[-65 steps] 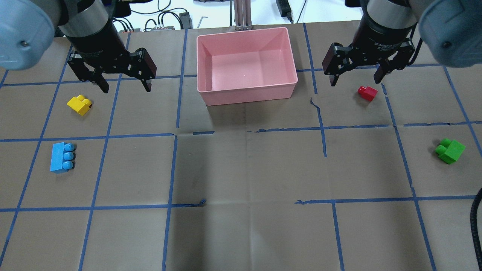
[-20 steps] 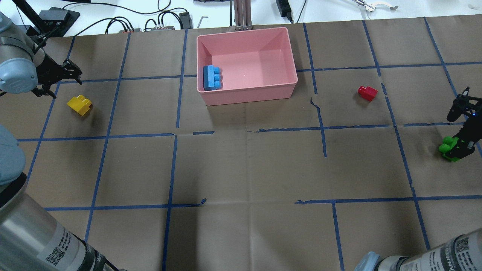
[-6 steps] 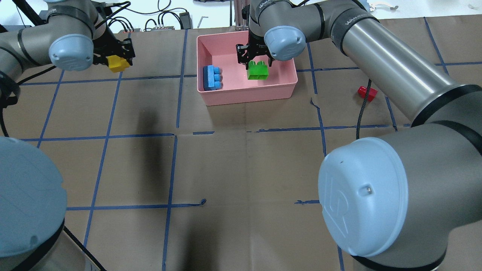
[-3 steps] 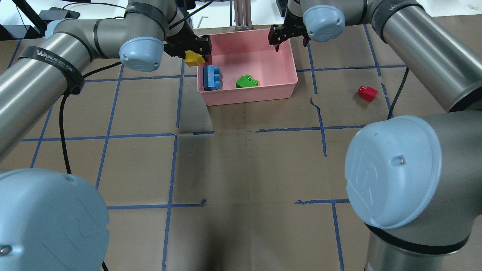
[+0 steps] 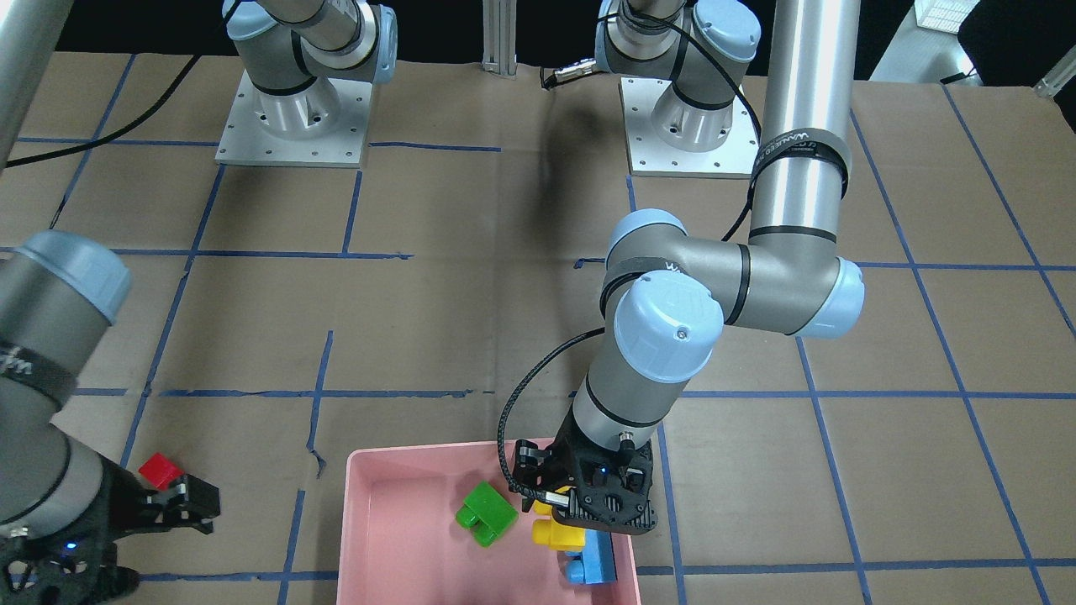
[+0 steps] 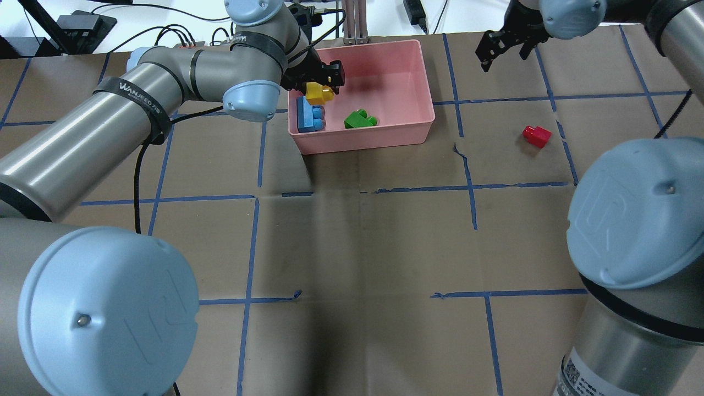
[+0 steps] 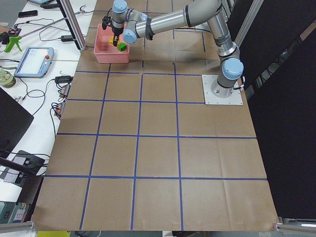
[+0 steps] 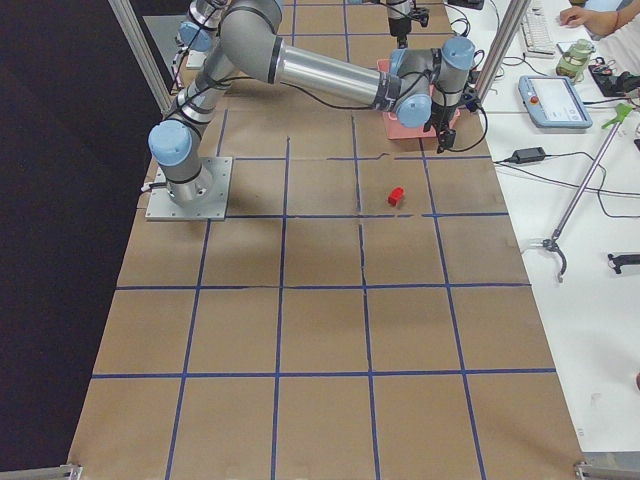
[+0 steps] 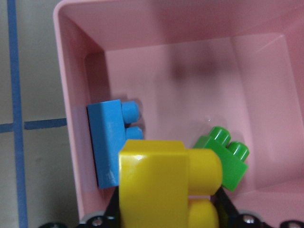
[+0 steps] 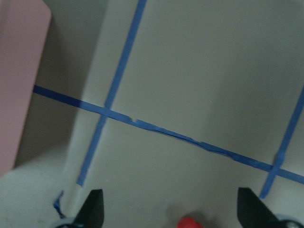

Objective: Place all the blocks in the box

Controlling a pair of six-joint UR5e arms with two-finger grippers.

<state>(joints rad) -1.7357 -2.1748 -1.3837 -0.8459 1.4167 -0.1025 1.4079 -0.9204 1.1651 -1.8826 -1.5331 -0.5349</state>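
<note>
**Change since half a second ago, overhead view:** the left gripper (image 6: 320,88) has gone from the box's 9 o'clock rim to a spot inside its walls. The right gripper (image 6: 502,60) has left the box's 1 o'clock corner and now stands over the bare tabletop (image 6: 357,247) at the box's 2 o'clock.

**Left gripper:** fingers opening to let go of the yellow block (image 6: 317,94), one on each flank. It hangs over the 9 o'clock part of the box (image 6: 363,142).

**Yellow block:** being let go between the left gripper's fingers, studs turned sideways in the left wrist view, over the far end of the blue block (image 6: 307,114). Whether the two touch cannot be told.

**Blue block:** on the box floor against the 9 o'clock wall, studs facing 3 o'clock. The yellow block hides one stud in the left wrist view.

**Green block (image 6: 360,119):** on the box floor near the 6 o'clock wall, at 3 o'clock of the blue block and apart from it, lying tilted.

**Right gripper:** fingers spread wide, nothing between them, touching nothing.

**Red block (image 6: 536,136):** on the tabletop outside the box, at the box's 4 o'clock and well apart from it, at 5 o'clock of the right gripper. Its top just shows at the lower edge of the right wrist view.
</note>
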